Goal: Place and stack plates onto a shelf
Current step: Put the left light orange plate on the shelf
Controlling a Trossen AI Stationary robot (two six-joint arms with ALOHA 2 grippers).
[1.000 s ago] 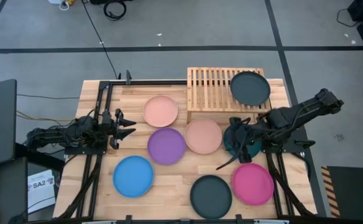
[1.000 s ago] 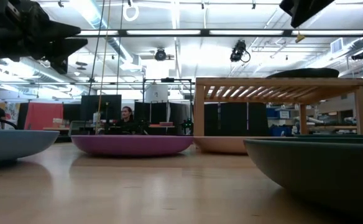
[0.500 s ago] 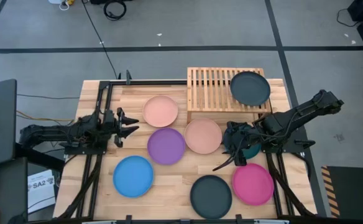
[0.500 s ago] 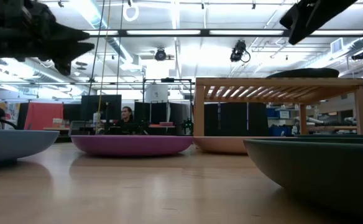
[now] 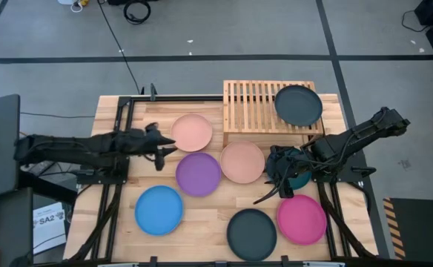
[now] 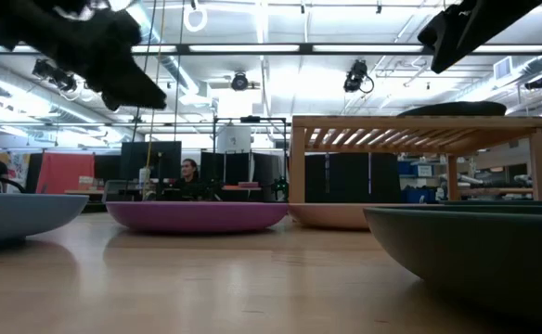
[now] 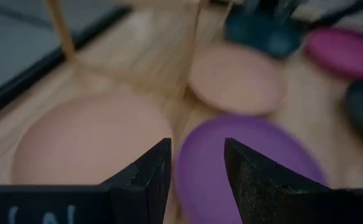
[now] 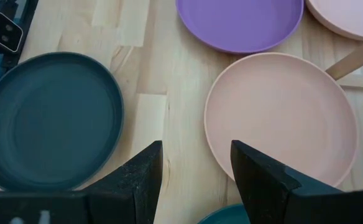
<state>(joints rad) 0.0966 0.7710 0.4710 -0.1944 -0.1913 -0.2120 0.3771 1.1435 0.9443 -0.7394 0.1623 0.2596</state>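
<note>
- Plates [image 5: 199, 173] spread flat over the table, all but one in front of the shelf [image 5: 265, 108] or to its left; only one black plate [image 5: 299, 104] already up on the slats, at the shelf's right end and hanging a little over the edge.
- Left gripper [image 5: 165, 144] stretched out just left of the shelf, beside the peach plate [image 5: 192, 132] nearest the shelf's left end; fingers parted, nothing between them.
- Right gripper [image 5: 279, 178] well above the table in front of the shelf's right half, above the dark teal plate [image 5: 299, 176] and next to the second peach plate [image 5: 242, 162]; fingers also apart, nothing held.
- Risk one — thin matte rims lying flat on wood: probably easy to slip off, or to push the plate along instead of lifting it.
- Risk two — purple plate just beside both peach plates in front of the shelf: a low approach could knock a neighbour out of place.
- Risk three — black plate a little over the shelf's right end: a bump from a plate set down next to it could tip it to the floor.
- Risk four — both arms close to the shelf's front: possible collision if reaching for the middle at once.
</note>
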